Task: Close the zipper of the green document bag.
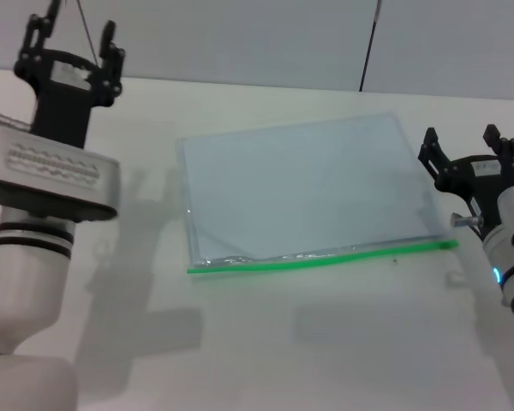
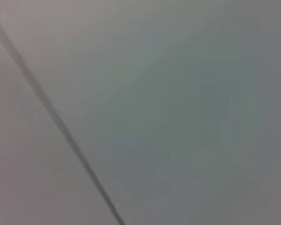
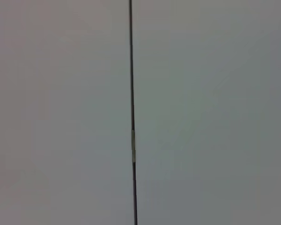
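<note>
1. A white tabletop (image 1: 265, 342) fills the head view, with a pale grey wall behind it.
2. The green document bag (image 1: 304, 193), a flat, clear, pale blue plastic pouch, lies flat in the middle of the tabletop, turned slightly askew.
3. The zipper (image 1: 321, 257), a thin bright green strip, runs along the bag's long edge nearest the robot. It looks slightly wavy, and the bag's plastic is crumpled near the strip's left end.
4. The left hand (image 1: 71, 34) is raised at the far left, well apart from the bag, its black fingers pointing up and spread open with nothing between them.
5. The right hand (image 1: 463, 137) sits at the right edge, just beside the bag's right end near the zipper's tip. Its fingers are also spread open and empty.
6. Both wrist views show only plain grey wall crossed by a thin dark line.
</note>
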Robot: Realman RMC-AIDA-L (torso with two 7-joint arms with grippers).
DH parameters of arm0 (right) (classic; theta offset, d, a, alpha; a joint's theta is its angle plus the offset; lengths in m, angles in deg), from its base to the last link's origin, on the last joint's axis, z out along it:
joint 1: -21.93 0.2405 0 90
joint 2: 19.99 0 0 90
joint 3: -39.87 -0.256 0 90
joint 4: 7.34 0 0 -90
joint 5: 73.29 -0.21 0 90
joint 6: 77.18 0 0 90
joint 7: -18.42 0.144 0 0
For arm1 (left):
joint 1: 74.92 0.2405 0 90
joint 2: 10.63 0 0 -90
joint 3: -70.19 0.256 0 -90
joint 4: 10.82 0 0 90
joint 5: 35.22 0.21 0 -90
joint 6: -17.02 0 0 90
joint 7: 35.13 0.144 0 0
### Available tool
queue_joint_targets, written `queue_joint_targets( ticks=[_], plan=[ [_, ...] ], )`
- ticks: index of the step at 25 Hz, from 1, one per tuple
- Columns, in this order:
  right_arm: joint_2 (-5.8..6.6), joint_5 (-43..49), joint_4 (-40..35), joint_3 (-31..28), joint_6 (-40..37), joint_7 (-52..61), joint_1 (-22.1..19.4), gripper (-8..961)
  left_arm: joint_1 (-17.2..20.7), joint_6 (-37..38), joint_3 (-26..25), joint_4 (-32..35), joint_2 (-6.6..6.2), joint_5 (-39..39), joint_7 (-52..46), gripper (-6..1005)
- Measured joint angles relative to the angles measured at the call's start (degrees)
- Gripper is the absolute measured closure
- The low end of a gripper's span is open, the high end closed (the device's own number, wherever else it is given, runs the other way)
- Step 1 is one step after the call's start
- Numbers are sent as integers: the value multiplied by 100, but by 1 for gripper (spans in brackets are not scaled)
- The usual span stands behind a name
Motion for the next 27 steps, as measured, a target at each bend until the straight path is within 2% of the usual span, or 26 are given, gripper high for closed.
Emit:
queue_joint_targets(
  ticks=[6, 18, 23, 27],
  plan=[
    [9, -352, 53, -13, -94, 240, 129, 87, 28, 6, -202, -12, -18, -170, -1054, 368],
    [9, -630, 140, -24, -224, 390, 304, 88, 48, 433, -162, -119, -46, -460, -2727, 367],
    [9, -690, 191, -25, -239, 393, 328, 88, 41, 575, -114, -189, -48, -426, -2995, 367],
    [9, -693, 234, -25, -240, 395, 337, 88, 22, 621, 132, -269, -48, -406, -3204, 367]
  ],
)
